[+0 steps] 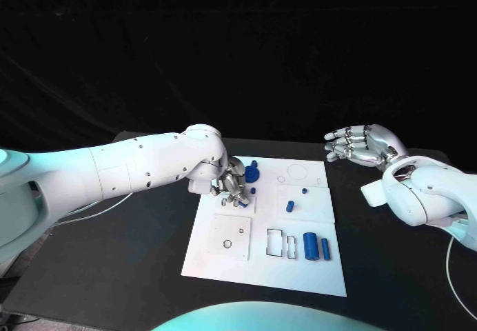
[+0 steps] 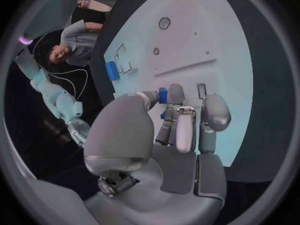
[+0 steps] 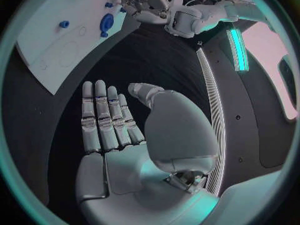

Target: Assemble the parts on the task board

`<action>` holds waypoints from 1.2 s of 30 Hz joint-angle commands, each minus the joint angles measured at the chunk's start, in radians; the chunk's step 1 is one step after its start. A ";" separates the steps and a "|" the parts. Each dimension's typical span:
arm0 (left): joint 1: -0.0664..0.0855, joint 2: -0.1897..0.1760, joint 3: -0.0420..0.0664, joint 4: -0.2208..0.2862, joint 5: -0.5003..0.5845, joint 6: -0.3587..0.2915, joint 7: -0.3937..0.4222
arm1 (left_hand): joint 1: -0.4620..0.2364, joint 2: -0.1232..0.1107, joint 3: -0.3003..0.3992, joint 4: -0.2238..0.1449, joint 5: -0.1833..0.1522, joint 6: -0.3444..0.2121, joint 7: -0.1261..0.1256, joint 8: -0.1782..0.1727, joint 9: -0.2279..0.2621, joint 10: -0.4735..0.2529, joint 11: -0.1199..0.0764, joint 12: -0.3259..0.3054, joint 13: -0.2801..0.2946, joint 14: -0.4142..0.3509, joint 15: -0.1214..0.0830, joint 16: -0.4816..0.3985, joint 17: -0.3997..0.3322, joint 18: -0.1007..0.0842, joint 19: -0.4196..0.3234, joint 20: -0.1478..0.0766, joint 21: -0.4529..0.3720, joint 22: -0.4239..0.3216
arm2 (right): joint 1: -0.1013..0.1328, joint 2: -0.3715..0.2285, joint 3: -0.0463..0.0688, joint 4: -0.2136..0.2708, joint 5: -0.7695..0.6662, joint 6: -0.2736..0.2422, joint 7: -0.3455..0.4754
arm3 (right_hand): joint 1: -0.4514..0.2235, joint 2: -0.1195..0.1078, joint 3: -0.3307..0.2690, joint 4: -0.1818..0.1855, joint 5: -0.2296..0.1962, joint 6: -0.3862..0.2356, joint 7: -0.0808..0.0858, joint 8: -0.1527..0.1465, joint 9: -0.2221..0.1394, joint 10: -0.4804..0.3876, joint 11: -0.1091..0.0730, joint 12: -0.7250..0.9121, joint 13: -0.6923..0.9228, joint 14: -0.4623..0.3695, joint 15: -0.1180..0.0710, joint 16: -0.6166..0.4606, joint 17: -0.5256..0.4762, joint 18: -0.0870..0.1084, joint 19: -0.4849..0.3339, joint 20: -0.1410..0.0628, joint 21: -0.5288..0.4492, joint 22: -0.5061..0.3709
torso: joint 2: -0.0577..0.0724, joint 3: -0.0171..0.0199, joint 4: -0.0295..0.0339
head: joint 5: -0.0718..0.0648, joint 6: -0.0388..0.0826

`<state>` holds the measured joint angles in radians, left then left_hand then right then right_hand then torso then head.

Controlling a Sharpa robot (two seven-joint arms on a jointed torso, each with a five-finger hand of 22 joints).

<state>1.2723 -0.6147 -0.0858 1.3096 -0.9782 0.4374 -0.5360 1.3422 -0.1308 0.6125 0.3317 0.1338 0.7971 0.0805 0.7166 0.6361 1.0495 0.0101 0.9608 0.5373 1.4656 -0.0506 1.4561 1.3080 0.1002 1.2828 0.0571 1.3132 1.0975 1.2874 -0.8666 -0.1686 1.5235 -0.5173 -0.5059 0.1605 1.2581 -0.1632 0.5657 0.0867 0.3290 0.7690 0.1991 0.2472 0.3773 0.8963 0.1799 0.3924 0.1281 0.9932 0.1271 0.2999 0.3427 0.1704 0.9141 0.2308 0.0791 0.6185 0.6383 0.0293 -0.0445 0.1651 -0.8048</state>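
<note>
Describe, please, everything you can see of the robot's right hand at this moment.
The right hand is silver and metallic-looking, on a white arm. It hangs above the black table, off the far right corner of the white task board, touching nothing and holding nothing. In the right wrist view its palm is bare, and its fingers lie straight and close side by side, with the thumb set apart. In the head view the fingers look slightly curled.
</note>
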 commanded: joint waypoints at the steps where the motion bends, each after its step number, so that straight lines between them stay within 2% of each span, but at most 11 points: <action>1: 0.000 -0.003 0.000 0.000 0.065 -0.023 0.009 | -0.036 -0.024 0.182 -0.110 -0.004 -0.002 -0.002 0.025 0.149 0.024 -0.008 0.014 0.010 0.041 -0.004 0.005 0.027 0.000 0.003 -0.004 0.006 0.004 | -0.001 0.000 0.000 -0.001 -0.010 0.017 0.006 | 0.000 0.009 -0.001 -0.006 0.005 -0.003 0.056 -0.007 -0.001 -0.002 0.007 -0.004 -0.001 0.001 0.006 -0.004 -0.002 0.008 -0.002 0.007 -0.006 -0.001 | 0.000 -0.0003 -0.0002 | 0.001 0.000; 3: 0.000 -0.005 0.000 -0.001 0.082 -0.028 0.010 | -0.082 -0.028 0.248 -0.145 -0.005 -0.004 -0.004 0.045 0.178 0.035 -0.007 0.031 0.025 0.041 -0.006 0.005 0.028 0.001 0.002 -0.005 0.007 0.007 | -0.001 0.000 0.000 -0.001 -0.010 0.019 0.005 | -0.001 0.008 -0.001 -0.007 0.007 -0.003 0.056 -0.007 -0.001 -0.002 0.007 -0.004 -0.002 0.001 0.007 -0.005 -0.002 0.008 -0.002 0.007 -0.006 -0.002 | 0.000 -0.0004 -0.0002 | 0.001 0.000; 5: 0.000 -0.008 0.000 -0.001 0.098 -0.037 0.009 | -0.111 -0.034 0.283 -0.176 -0.004 -0.007 -0.006 0.056 0.197 0.044 -0.009 0.049 0.042 0.043 -0.008 0.008 0.033 0.000 0.003 -0.005 0.009 0.010 | -0.001 0.000 0.000 -0.002 -0.012 0.022 0.004 | -0.001 0.006 -0.002 -0.009 0.008 -0.003 0.056 -0.007 -0.002 -0.003 0.007 -0.004 -0.004 0.000 0.007 -0.007 -0.003 0.008 -0.003 0.008 -0.007 -0.004 | 0.000 -0.0004 -0.0001 | 0.001 0.000; 11: 0.000 -0.022 0.000 0.003 0.144 -0.072 0.009 | -0.162 -0.042 0.328 -0.216 0.006 -0.002 -0.011 0.074 0.226 0.073 -0.014 0.091 0.089 0.047 -0.013 0.014 0.044 -0.002 0.010 -0.009 0.018 0.024 | -0.001 -0.001 0.000 -0.005 -0.015 0.027 0.004 | -0.001 0.005 -0.003 -0.010 0.009 -0.004 0.056 -0.008 -0.002 -0.004 0.007 -0.004 -0.005 0.000 0.007 -0.008 -0.003 0.008 -0.003 0.008 -0.007 -0.005 | -0.001 -0.0001 0.0012 | 0.002 0.001; 15: 0.000 -0.036 0.000 0.012 0.161 -0.089 0.009 | -0.177 -0.044 0.341 -0.228 0.009 0.000 -0.013 0.078 0.234 0.085 -0.017 0.108 0.109 0.049 -0.015 0.016 0.047 -0.003 0.012 -0.010 0.021 0.028 | -0.001 -0.001 -0.001 -0.006 -0.016 0.029 0.003 | -0.002 0.005 -0.003 -0.010 0.009 -0.004 0.056 -0.008 -0.003 -0.004 0.008 -0.004 -0.006 -0.001 0.008 -0.009 -0.003 0.008 -0.004 0.008 -0.008 -0.005 | 0.000 0.0005 0.0014 | 0.003 0.000; 19: -0.001 -0.054 0.001 0.030 0.141 -0.116 0.009 | -0.185 -0.046 0.350 -0.237 0.009 0.001 -0.015 0.082 0.239 0.095 -0.018 0.123 0.129 0.050 -0.016 0.018 0.051 -0.004 0.015 -0.012 0.023 0.033 | -0.001 -0.002 -0.001 -0.007 -0.016 0.030 0.003 | -0.002 0.005 -0.003 -0.010 0.009 -0.004 0.056 -0.008 -0.003 -0.004 0.008 -0.004 -0.006 -0.001 0.008 -0.009 -0.003 0.008 -0.004 0.008 -0.008 -0.005 | -0.001 0.0004 0.0011 | 0.004 0.000; 21: -0.003 -0.066 0.001 0.043 0.114 -0.136 0.010 | -0.195 -0.052 0.363 -0.248 0.009 0.005 -0.017 0.088 0.247 0.111 -0.020 0.146 0.158 0.052 -0.018 0.021 0.058 -0.005 0.020 -0.014 0.028 0.041 | -0.001 -0.003 -0.001 -0.007 -0.016 0.030 0.002 | -0.002 0.005 -0.004 -0.010 0.009 -0.004 0.057 -0.008 -0.003 -0.005 0.008 -0.004 -0.007 -0.001 0.008 -0.010 -0.004 0.008 -0.004 0.008 -0.008 -0.006 | -0.001 0.0003 0.0016 | 0.004 0.000; 28: -0.020 -0.114 0.001 0.111 -0.004 -0.233 0.013 | -0.213 -0.067 0.396 -0.261 0.009 0.015 -0.024 0.103 0.263 0.151 -0.027 0.201 0.229 0.059 -0.024 0.031 0.078 -0.011 0.038 -0.019 0.046 0.070 | -0.002 -0.006 -0.001 -0.006 -0.016 0.030 0.003 | -0.006 0.006 -0.005 -0.008 0.010 -0.004 0.057 -0.008 -0.003 -0.005 0.009 -0.003 -0.009 -0.002 0.009 -0.012 -0.004 0.008 -0.005 0.009 -0.009 -0.009 | -0.001 0.0006 0.0025 | 0.002 -0.002; 33: -0.044 -0.143 0.001 0.161 -0.071 -0.310 0.014 | -0.219 -0.076 0.413 -0.271 0.010 0.022 -0.028 0.107 0.267 0.171 -0.032 0.225 0.262 0.061 -0.028 0.034 0.081 -0.016 0.056 -0.024 0.062 0.097 | -0.002 -0.010 -0.001 -0.005 -0.015 0.029 0.004 | -0.008 0.007 -0.006 -0.007 0.011 -0.004 0.058 -0.009 -0.004 -0.006 0.009 -0.003 -0.010 -0.002 0.009 -0.013 -0.005 0.008 -0.005 0.009 -0.009 -0.010 | -0.002 0.0006 0.0036 | 0.001 -0.003; 36: -0.057 -0.151 0.001 0.184 -0.111 -0.360 0.016 | -0.221 -0.079 0.418 -0.274 0.010 0.025 -0.030 0.108 0.268 0.176 -0.033 0.231 0.271 0.061 -0.029 0.034 0.082 -0.018 0.061 -0.025 0.066 0.105 | -0.003 -0.012 -0.001 -0.005 -0.015 0.028 0.004 | -0.008 0.007 -0.006 -0.007 0.011 -0.004 0.058 -0.009 -0.004 -0.006 0.009 -0.003 -0.010 -0.002 0.009 -0.013 -0.005 0.008 -0.005 0.009 -0.009 -0.010 | -0.004 0.0003 0.0073 | 0.000 -0.004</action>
<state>1.2179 -0.7649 -0.0857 1.4828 -1.0088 0.1711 -0.5340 1.1259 -0.2081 0.8074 0.2730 0.1394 0.8142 0.0533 0.8198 0.8893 1.2178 -0.0234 1.1887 0.8068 1.4651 -0.0715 1.4852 1.3078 0.1002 1.3380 0.0311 1.3758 1.2012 1.2850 -0.8787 -0.1697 1.5173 -0.5224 -0.4918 0.1586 1.2551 -0.1603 0.5616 0.0827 0.3350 0.7690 0.1992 0.2433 0.3750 0.8926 0.1835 0.3924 0.1189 0.9896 0.1307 0.2923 0.3395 0.1703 0.9104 0.2345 0.0750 0.6091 0.6359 0.0299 -0.0399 0.1661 -0.8076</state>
